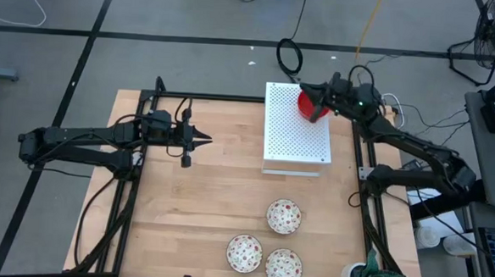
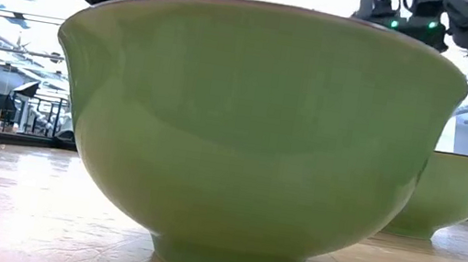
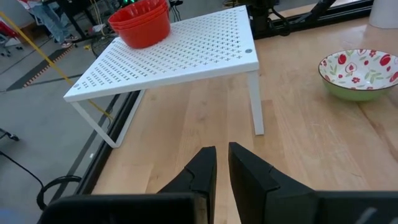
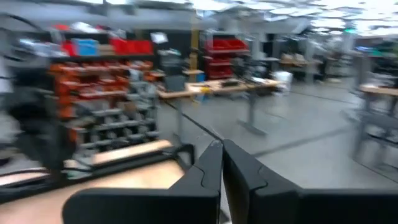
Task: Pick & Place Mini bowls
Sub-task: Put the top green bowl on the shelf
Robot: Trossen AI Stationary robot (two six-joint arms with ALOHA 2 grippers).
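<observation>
Red bowls (image 3: pixel 140 23) stacked on far rack (image 1: pixel 296 149), three speckled bowls (image 1: pixel 283 216) left on near tabletop (image 1: pixel 194 195); both pincers empty: left pincer (image 1: pixel 205 139) slightly open, right pincer (image 1: pixel 305 87) shut.

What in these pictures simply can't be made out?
- Red bowls on the white rack: stacked, count unclear; in the high view the right tool covers them.
- Low view: one bowl blocks most of the table.
- Right wrist view: blurred, no bowls visible.

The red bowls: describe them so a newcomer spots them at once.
Find the white perforated rack at the wooden table's far edge. On its far right corner, by the right gripper, sit stacked red bowls. They are plain red; the table's three bowls are floral.
</observation>
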